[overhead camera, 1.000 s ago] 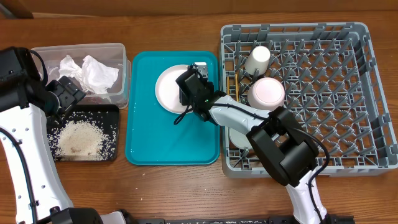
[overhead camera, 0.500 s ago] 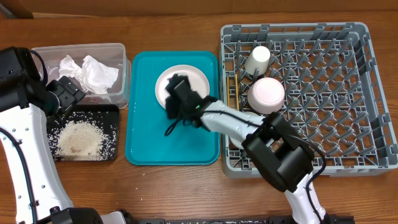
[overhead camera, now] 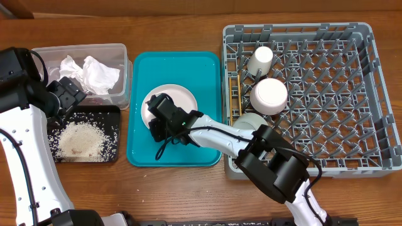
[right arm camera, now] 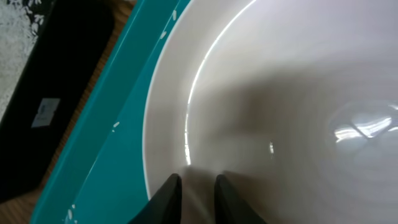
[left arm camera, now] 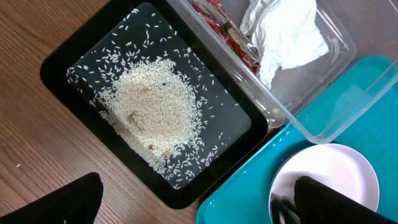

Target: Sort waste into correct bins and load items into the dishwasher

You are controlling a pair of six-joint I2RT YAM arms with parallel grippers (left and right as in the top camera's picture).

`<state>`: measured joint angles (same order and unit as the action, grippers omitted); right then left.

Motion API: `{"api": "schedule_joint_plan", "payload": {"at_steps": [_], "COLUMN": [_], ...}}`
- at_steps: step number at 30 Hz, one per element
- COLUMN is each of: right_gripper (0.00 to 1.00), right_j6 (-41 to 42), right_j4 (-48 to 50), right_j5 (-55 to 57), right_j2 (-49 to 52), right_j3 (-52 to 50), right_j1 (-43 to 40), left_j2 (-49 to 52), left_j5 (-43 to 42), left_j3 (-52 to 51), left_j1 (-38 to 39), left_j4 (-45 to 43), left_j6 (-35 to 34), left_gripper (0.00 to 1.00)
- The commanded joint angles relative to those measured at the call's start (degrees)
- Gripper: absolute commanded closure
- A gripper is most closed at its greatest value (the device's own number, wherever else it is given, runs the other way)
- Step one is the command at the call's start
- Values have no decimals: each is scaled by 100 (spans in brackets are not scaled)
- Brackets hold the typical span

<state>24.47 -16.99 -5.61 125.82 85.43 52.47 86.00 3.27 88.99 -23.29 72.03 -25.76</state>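
Item: plate (overhead camera: 180, 98), pale pink, flat on the teal tray (overhead camera: 188, 150) near its left edge, not yet racked. Right gripper (overhead camera: 157, 123): jaws nearly together on the plate's left rim, opening slightly, not pinching it. Left gripper (overhead camera: 63, 95): spread wide, idle over the black tray (overhead camera: 114, 113).

Table (overhead camera: 188, 188): wooden, mid-brown with a reddish cast, filling nearly all of the overhead view.
Grain: long streaks running left to right, with darker bands and some wavy figuring toward the front edge.
Finish: smooth, low sheen.
Far left corner: pale patch (overhead camera: 12, 6) beyond the table's edge; too little shows to name it.
Front edge: narrow dark strip (overhead camera: 251, 223) with small white markings, unreadable.
Light: soft and even from above, with faint, short shadows.
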Motion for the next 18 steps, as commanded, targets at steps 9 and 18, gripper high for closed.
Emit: {"api": "schedule_joint_plan", "payload": {"at_steps": [9,18], "right_gripper": [62,61], "right_j6": [-243,-197], "right_j4": [-1248,-1366], "right_j5": [2900,2861], "right_j2": [-1233,-855], "right_j3": [249,13], "right_j1": [-328,-754], "left_j2": [24,24], "left_j5": [13,13], "left_j3": [81,81], "left_j1": [11,11], "left_j4": [-9,-7], "left_j6": [46,46], "left_gripper": [0,0]}}
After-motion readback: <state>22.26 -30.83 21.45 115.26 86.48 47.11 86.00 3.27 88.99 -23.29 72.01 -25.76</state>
